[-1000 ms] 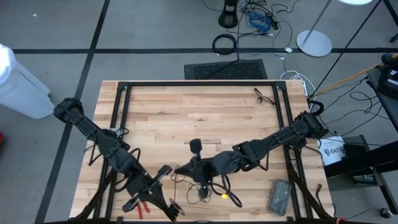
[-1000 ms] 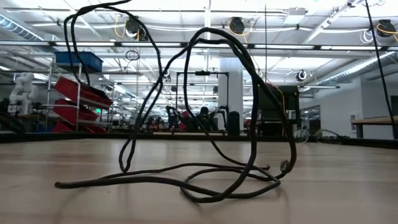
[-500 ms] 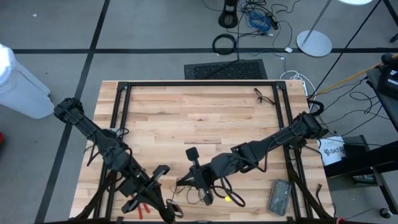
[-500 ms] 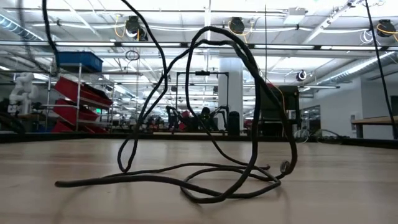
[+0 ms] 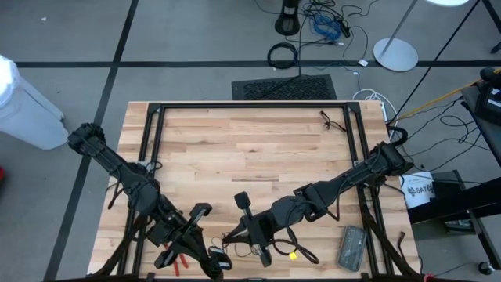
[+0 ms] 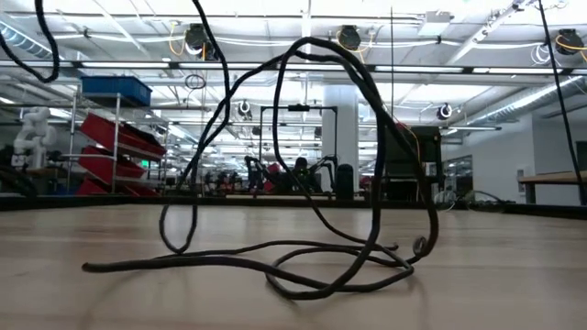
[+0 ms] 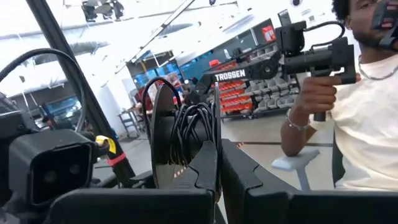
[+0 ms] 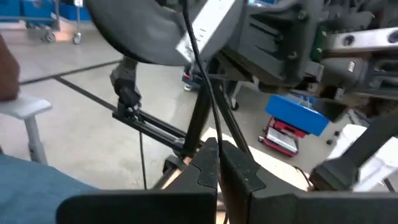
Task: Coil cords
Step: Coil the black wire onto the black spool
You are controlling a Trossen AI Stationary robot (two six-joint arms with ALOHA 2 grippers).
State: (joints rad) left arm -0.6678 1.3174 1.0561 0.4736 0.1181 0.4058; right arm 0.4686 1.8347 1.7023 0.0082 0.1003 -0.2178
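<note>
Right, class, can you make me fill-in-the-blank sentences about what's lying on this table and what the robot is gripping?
1. On the pale wooden table, the red-handled pliers lie nearest the ___ arm.
2. The grey rectangular case lies on the ___ arm's side.
3. The right gripper is shut on a thin black ___.

Missing words: left; right; cord.

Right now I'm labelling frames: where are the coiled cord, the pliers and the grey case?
cord (image 7: 189,127), left wrist view, on the bundled loops.
pliers (image 5: 175,261), high view, on the red handles.
case (image 5: 351,247), high view, on its middle.
</note>
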